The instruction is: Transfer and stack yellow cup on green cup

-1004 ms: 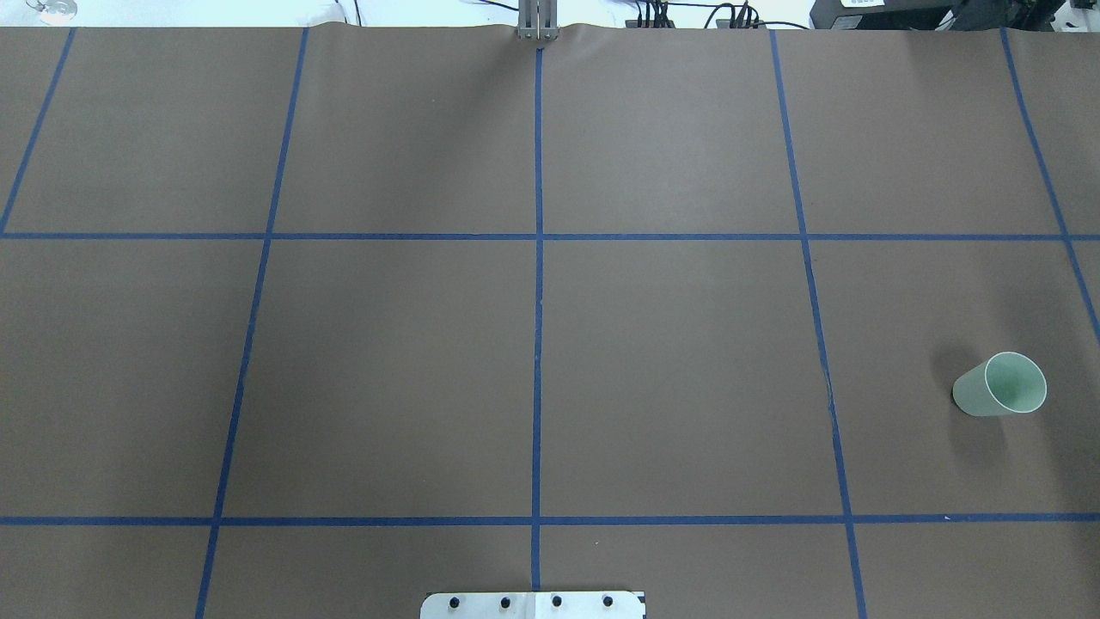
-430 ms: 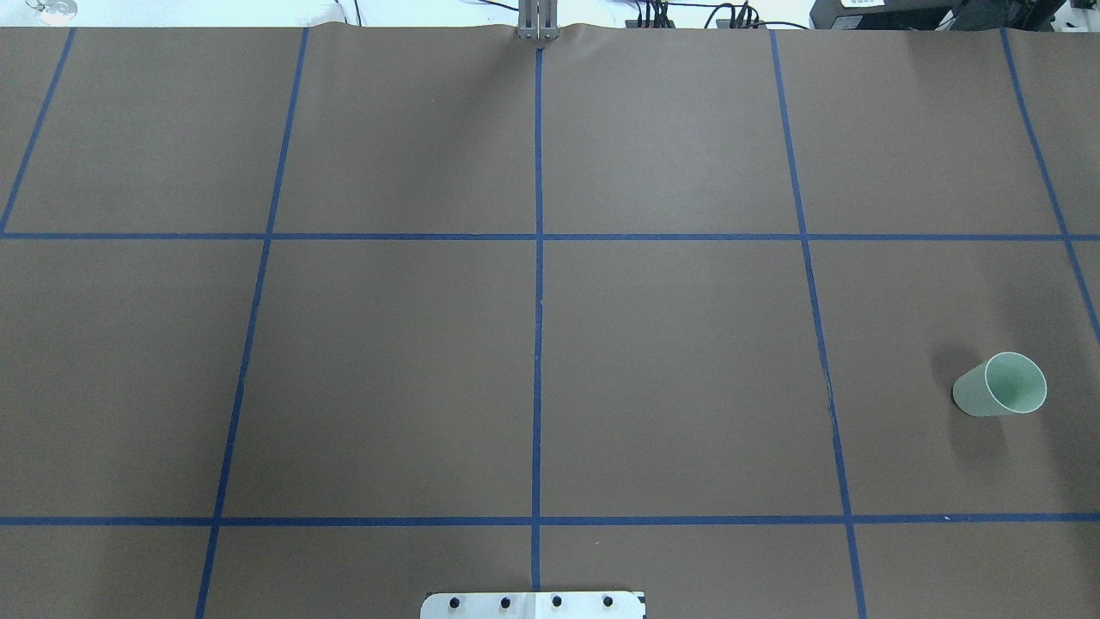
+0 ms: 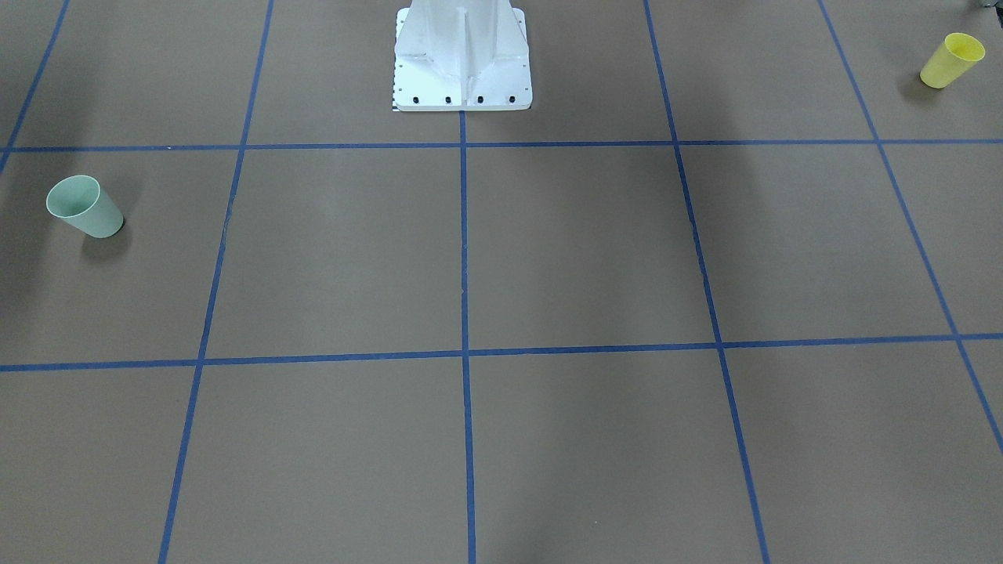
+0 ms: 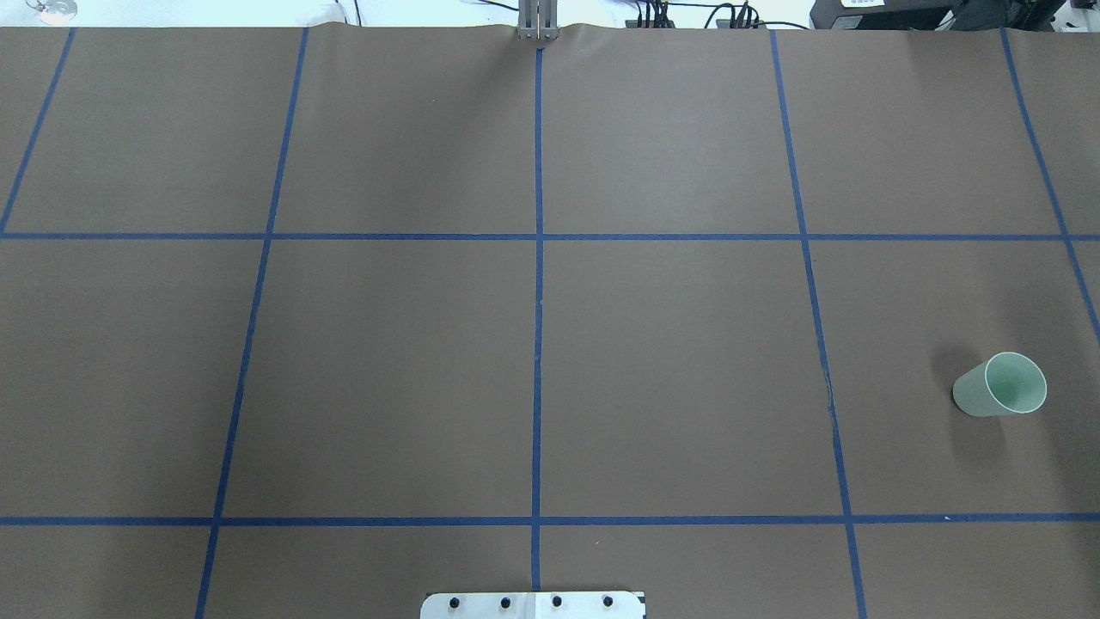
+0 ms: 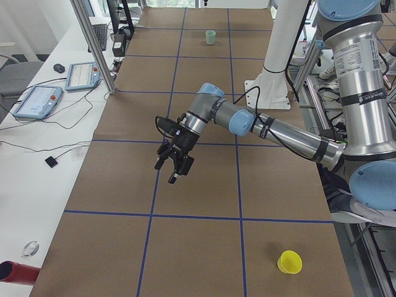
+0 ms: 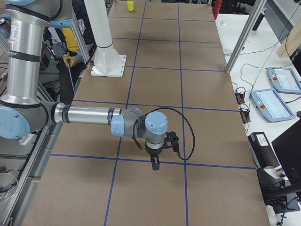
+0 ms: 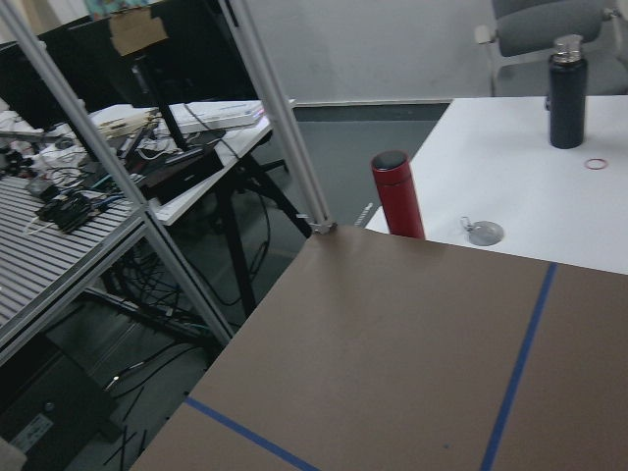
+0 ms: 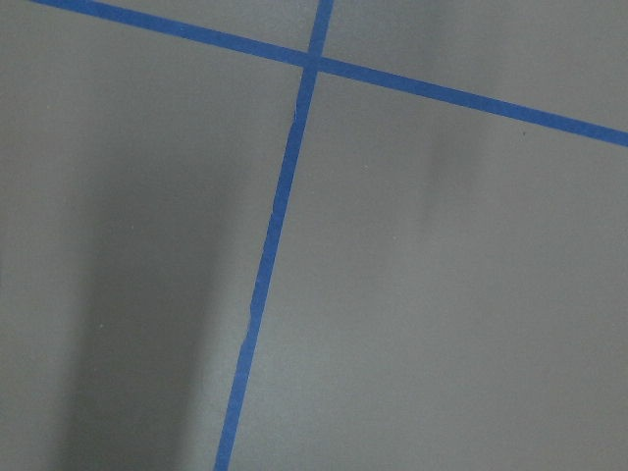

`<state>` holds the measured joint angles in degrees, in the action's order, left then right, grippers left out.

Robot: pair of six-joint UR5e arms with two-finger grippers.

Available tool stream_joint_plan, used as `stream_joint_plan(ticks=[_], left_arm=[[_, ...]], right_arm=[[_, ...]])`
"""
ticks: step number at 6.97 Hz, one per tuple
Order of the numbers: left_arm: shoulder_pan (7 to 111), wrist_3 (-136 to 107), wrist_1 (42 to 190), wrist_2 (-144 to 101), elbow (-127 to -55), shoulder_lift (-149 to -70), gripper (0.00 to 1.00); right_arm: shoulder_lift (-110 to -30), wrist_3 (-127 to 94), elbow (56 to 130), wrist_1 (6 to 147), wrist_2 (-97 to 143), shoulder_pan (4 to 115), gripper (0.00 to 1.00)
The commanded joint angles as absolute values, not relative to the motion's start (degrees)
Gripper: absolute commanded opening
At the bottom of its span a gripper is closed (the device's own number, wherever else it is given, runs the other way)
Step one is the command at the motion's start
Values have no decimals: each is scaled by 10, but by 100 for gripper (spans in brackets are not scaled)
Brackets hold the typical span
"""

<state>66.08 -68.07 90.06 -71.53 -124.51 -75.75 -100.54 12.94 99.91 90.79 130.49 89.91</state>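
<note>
The yellow cup (image 3: pixel 951 60) stands mouth up near the table corner on the robot's left, also seen as yellow cup (image 5: pixel 289 262) and yellow cup (image 6: pixel 130 5); it lies outside the overhead view. The green cup (image 4: pixel 999 384) stands mouth up at the robot's right end, green cup (image 3: pixel 84 207). My left gripper (image 5: pixel 171 173) hangs above the table, well away from the yellow cup; it is open. My right gripper (image 6: pixel 155 165) points down over a blue line, far from both cups; its state is unclear. Nothing shows between either pair of fingers.
The white pedestal base (image 3: pixel 462 78) sits at the robot's edge of the brown, blue-taped table (image 4: pixel 670 361). A red bottle (image 7: pixel 397 191) and a dark bottle (image 7: pixel 564 93) stand on a side table. Tablets (image 5: pixel 37 102) lie there too. A person (image 6: pixel 68 47) is near the pedestal.
</note>
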Motion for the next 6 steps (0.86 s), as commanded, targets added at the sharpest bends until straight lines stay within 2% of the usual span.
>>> stream_joint_plan(ticks=[1, 4, 6], left_arm=[[627, -823, 717, -665, -1245, -756, 100], [581, -1057, 501, -690, -1224, -755, 100], [533, -1214, 449, -748, -1138, -755, 100]], right_arm=[[-1005, 129, 998, 908, 1304, 899, 100], [-1005, 129, 996, 911, 1302, 899, 100], [-1005, 129, 997, 911, 1302, 899, 100]])
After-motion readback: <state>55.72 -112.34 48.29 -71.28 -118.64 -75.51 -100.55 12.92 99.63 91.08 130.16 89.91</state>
